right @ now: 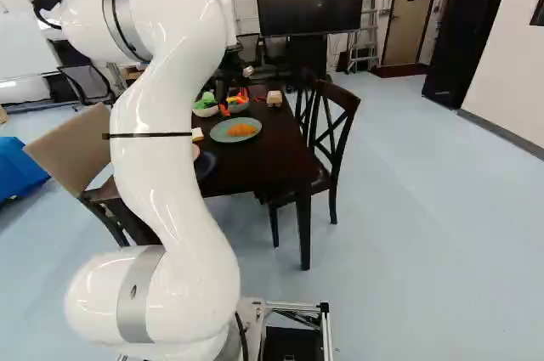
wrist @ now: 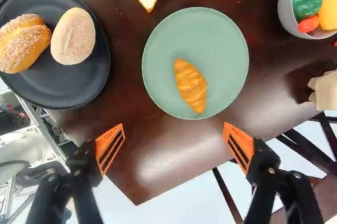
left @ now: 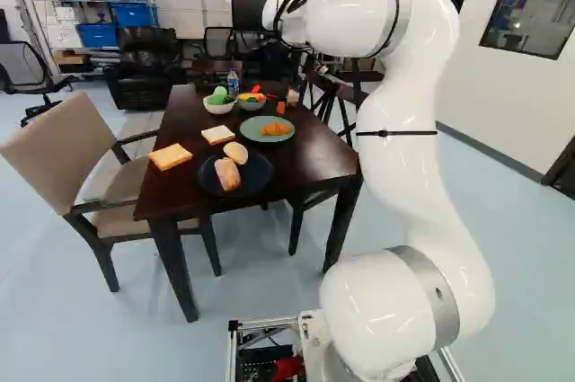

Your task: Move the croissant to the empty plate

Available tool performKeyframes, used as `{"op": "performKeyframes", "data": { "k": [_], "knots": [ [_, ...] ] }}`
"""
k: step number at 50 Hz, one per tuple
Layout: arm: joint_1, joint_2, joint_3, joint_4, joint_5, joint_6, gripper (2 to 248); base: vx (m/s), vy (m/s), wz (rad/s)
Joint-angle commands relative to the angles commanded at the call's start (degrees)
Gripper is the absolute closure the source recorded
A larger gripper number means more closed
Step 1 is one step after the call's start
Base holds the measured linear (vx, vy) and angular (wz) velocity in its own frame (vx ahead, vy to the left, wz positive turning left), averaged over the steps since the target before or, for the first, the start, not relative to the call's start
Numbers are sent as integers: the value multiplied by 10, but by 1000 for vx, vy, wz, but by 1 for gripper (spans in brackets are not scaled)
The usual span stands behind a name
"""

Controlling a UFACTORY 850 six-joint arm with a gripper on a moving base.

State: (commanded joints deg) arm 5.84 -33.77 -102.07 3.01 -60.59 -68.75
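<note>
The hand [wrist: 174, 125] is wide open and grips nothing, its orange pads [wrist: 116, 130] well apart. Ahead of it, the croissant [wrist: 190, 85] lies on the green plate [wrist: 221, 39], with no other food beside it. Next to that, the black plate [wrist: 73, 89] carries two rolls [wrist: 73, 36], so the croissant has a plate to itself. No bare plate shows on the dark worktop [wrist: 168, 155], which suggests the green one is the goal and the croissant is probably in place; the open hand would then need only to back away
</note>
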Motion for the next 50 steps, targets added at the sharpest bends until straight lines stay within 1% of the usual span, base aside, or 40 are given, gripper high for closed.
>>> {"op": "performKeyframes", "data": {
  "k": [13,25,38,50],
  "knots": [
    [-2,14,27,-1,30,19,3,0,0,0],
    [-4,31,60,-2,68,43,3,0,0,0],
    [-6,54,105,-3,120,74,3,0,0,0],
    [-9,79,155,-5,176,110,3,0,0,0]
  ]
}}
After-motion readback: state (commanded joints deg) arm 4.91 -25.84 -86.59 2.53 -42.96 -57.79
